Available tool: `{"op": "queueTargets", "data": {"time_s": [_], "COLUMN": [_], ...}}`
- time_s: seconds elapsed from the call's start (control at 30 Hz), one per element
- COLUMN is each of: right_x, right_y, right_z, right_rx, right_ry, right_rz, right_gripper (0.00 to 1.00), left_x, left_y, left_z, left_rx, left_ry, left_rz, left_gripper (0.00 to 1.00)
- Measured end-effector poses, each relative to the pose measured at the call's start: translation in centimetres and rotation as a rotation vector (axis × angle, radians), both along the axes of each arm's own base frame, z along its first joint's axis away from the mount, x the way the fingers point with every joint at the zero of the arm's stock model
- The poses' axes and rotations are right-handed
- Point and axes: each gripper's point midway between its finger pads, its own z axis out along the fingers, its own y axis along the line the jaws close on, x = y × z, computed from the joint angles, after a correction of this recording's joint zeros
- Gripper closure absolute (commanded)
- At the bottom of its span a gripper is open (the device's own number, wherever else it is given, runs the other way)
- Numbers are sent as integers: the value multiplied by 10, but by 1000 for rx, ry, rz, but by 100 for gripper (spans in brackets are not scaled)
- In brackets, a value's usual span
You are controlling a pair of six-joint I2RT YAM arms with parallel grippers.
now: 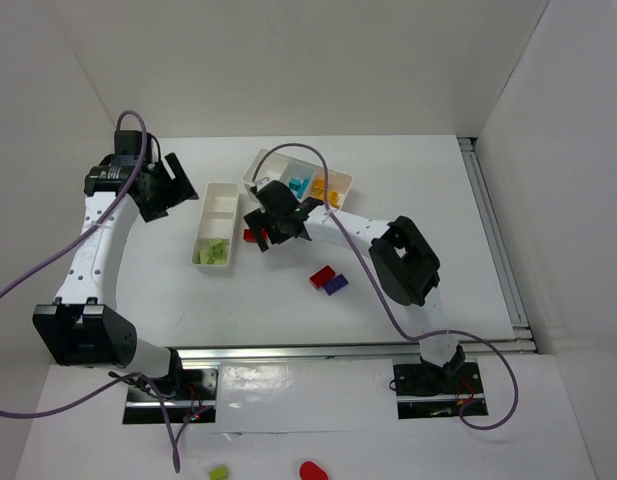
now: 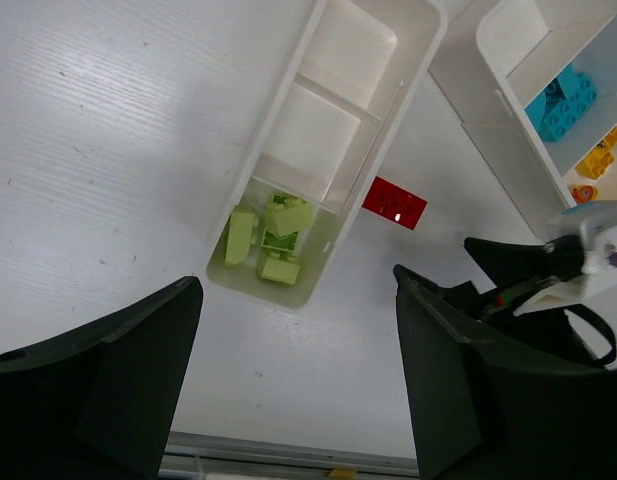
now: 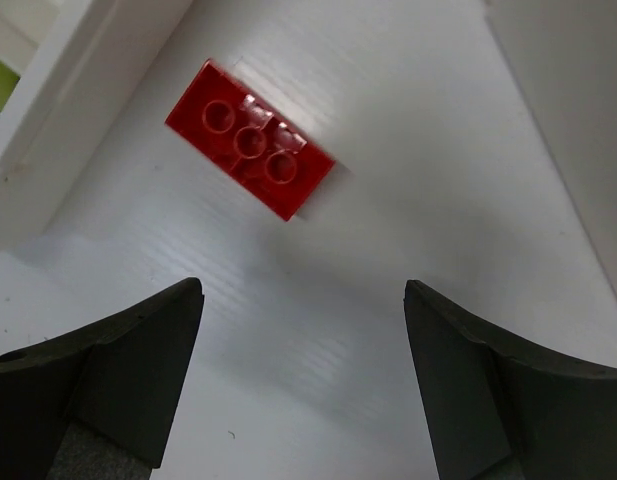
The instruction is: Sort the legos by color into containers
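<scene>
A red lego (image 3: 250,152) lies flat on the table between the two trays, just ahead of my open, empty right gripper (image 3: 303,390), which hovers over it (image 1: 270,230). The same brick shows in the left wrist view (image 2: 394,203). The narrow white tray (image 1: 228,190) holds lime green legos (image 2: 273,240) in its near compartment. The wider tray (image 1: 260,163) holds cyan legos (image 1: 298,186) and orange-yellow legos (image 1: 333,195). Another red lego (image 1: 322,276) and a purple lego (image 1: 336,286) lie together mid-table. My left gripper (image 1: 173,190) is open and empty, high to the left of the narrow tray.
The narrow tray's wall (image 3: 78,90) and the wider tray's wall (image 3: 578,90) flank the red brick closely. A green piece (image 1: 219,472) and a smooth red blob (image 1: 312,470) lie off the table at the near edge. White walls enclose the table.
</scene>
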Motion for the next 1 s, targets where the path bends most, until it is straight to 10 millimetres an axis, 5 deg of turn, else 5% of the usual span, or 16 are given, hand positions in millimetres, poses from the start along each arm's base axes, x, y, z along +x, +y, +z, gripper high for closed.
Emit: {"op": "queueTargets", "data": {"time_s": [0.17, 0.37, 0.63, 0.9, 1.0], "right_x": [-12, 1, 27, 33, 32], "right_y": [14, 25, 43, 49, 50], "right_z": [-21, -45, -43, -43, -42], "right_rx": [-64, -95, -50, -18, -13], "right_ry": [-7, -19, -77, -81, -80], "right_rz": [99, 102, 83, 82, 82], "right_gripper": [11, 14, 22, 58, 64], "left_x": [0, 0, 0, 0, 1], "left_y": [1, 1, 2, 4, 4], "left_z": [0, -2, -4, -5, -7], "left_rx": [4, 5, 9, 20, 20], "left_ry": [0, 7, 14, 20, 27], "left_rz": [3, 4, 7, 12, 12], "left_gripper": [12, 12, 12, 12, 12]}}
